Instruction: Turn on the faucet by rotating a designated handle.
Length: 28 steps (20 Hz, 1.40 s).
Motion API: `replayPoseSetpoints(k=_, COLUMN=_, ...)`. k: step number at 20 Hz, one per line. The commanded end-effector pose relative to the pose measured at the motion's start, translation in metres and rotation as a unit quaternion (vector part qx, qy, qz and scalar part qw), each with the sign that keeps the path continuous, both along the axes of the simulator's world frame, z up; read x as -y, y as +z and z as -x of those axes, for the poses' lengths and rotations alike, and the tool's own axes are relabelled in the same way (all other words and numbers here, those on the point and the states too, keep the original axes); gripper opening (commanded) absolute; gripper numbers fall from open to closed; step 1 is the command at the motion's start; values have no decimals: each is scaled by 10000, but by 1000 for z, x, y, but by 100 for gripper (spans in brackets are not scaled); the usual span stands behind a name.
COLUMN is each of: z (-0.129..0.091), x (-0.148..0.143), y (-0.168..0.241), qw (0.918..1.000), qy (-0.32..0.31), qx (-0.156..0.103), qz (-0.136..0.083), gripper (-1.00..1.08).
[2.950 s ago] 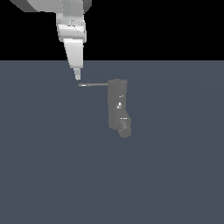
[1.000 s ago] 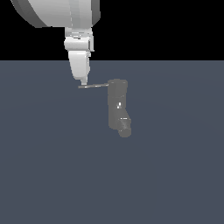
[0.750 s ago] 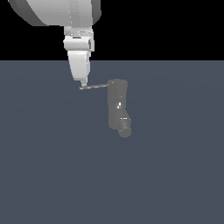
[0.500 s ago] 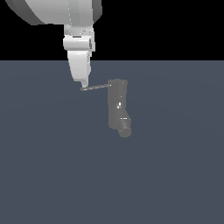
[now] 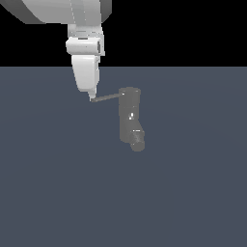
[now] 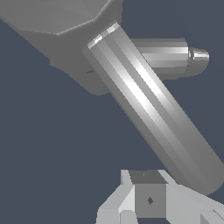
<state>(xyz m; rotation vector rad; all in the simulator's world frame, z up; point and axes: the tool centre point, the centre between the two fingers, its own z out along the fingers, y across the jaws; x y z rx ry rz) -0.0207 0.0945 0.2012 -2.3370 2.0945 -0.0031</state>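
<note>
The faucet point(image 5: 129, 113) is a dark grey upright cylinder with a short round spout point(image 5: 137, 143) at its lower end. The handle point(image 5: 107, 98), a thin grey rod, sticks out from the body's top toward the exterior view's left. My white gripper point(image 5: 91, 97) comes down from above, its fingers pressed together into one narrow tip against the rod's free end. It is shut with nothing between the fingers. In the wrist view the handle point(image 6: 151, 111) runs as a thick diagonal bar from the faucet point(image 6: 57, 22) toward my gripper point(image 6: 148, 199), with the spout point(image 6: 175, 54) behind it.
A flat dark blue-grey floor point(image 5: 58, 193) spreads around the faucet, with black background above it. The large white arm point(image 5: 72, 14) fills the upper left of the exterior view.
The gripper has moved slightly toward the exterior view's right and down. The handle's free end has swung with it, so the rod now slopes a little more.
</note>
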Motion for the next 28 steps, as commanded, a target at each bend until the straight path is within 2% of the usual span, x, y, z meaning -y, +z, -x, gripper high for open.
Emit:
replayPoseSetpoints(k=1, z=4, x=5, y=0, qw=10000, qy=-7, qx=-4, qz=2, gripper=-100)
replayPoseSetpoints(k=28, z=68, x=84, y=0, qw=10000, qy=9, qx=-18, qz=5, gripper=-100)
